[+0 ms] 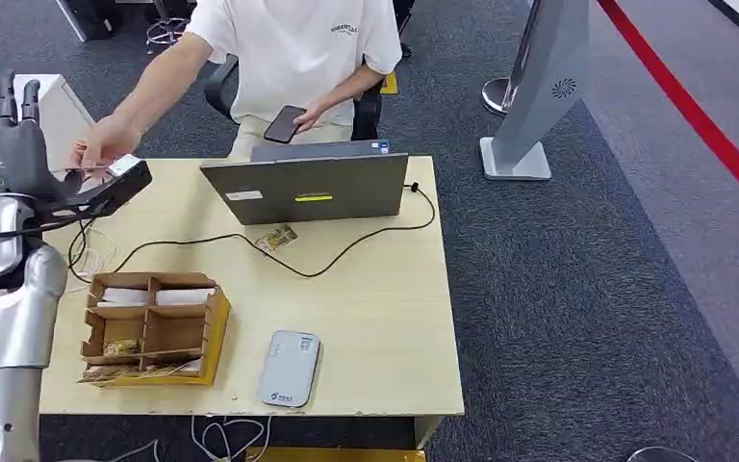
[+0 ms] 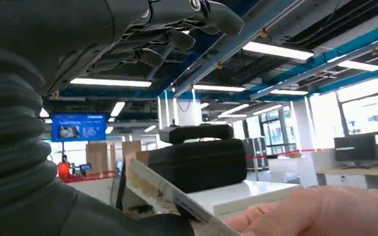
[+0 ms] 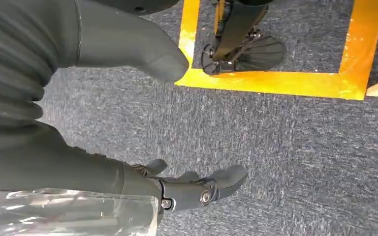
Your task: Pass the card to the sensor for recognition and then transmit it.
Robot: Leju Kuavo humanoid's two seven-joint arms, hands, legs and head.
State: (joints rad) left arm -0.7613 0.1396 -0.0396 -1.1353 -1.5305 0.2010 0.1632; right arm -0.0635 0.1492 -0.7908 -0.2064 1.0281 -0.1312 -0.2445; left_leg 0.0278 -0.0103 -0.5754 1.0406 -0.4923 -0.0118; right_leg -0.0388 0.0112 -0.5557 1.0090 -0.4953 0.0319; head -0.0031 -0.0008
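1. Left hand (image 1: 0,135): raised at the table's (image 1: 385,318) far left corner, fingers upright. In the left wrist view the card (image 2: 172,196) sits tilted at the base of this hand (image 2: 128,29), against the thumb side; the fingers curl above it with space between. The card is not gripped yet.
2. Person's hand (image 1: 106,144): reaches to the same corner; in the wrist view its fingers (image 2: 325,211) touch the card's far end.
3. Sensor (image 1: 289,369): a flat grey unit lying near the table's front edge, just right of the box (image 1: 154,327), well apart from the card.
4. Box: open cardboard, divided into compartments, pale cards in the far ones (contents of the near ones unclear).
5. Laptop (image 1: 313,188): lid towards the robot, at the far edge; a black cable (image 1: 298,269) trails across the tabletop.
6. Wrist camera: a dark device mounted beside the left hand.
7. Right hand (image 3: 177,187): hangs over grey carpet (image 3: 275,147), fingers apart, holding nothing.
8. Person: seated behind the laptop, a phone (image 1: 284,123) in the other hand.
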